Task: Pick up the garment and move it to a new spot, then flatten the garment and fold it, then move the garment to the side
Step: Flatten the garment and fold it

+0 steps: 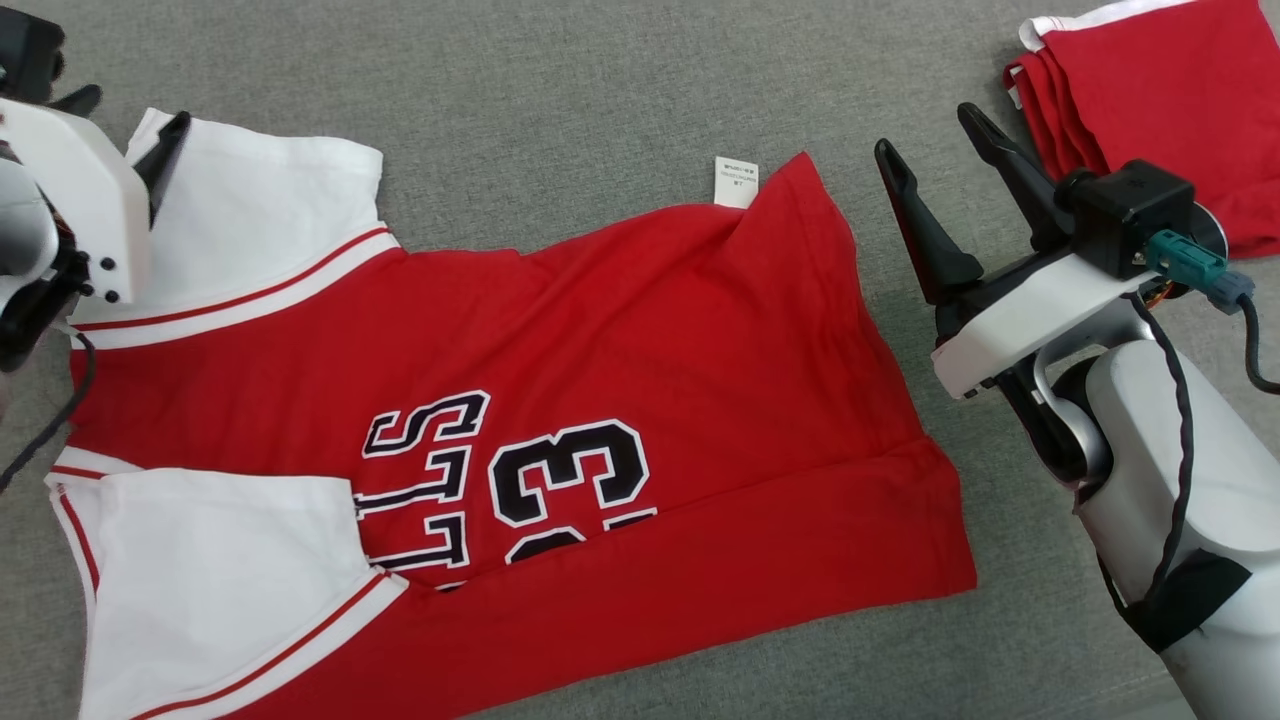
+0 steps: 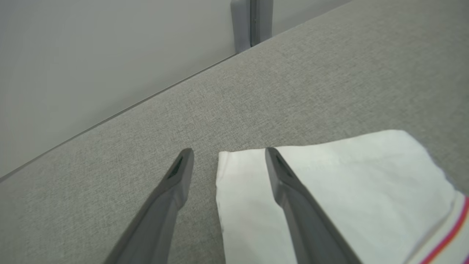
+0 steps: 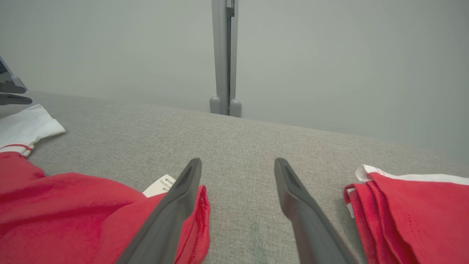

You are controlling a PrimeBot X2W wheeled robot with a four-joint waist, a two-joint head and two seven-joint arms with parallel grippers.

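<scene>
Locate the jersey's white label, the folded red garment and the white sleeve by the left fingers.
white label point(image 1: 736, 182), head view, its middle.
folded red garment point(image 1: 1160, 80), head view, top red layer.
white sleeve point(image 2: 366, 176), left wrist view, flat cloth near the hem.

Folded red pile point(image 1: 1150, 100) lies just to the right of the right fingers point(image 1: 925, 235), near them but not touching. It's stacked in layers, with a white edge along its far side. In the right wrist view, bare grey cloth surface point(image 3: 242, 146) runs between the two fingers and on ahead of the tips to a pale wall point(image 3: 329, 55). A grey post point(image 3: 224, 55) stands upright against that wall, straight ahead of the fingertips, its foot at the surface's back edge. Ahead of the left fingers point(image 2: 165, 205) there's more grey cloth, then wall, with the post above and right of the tips.
</scene>
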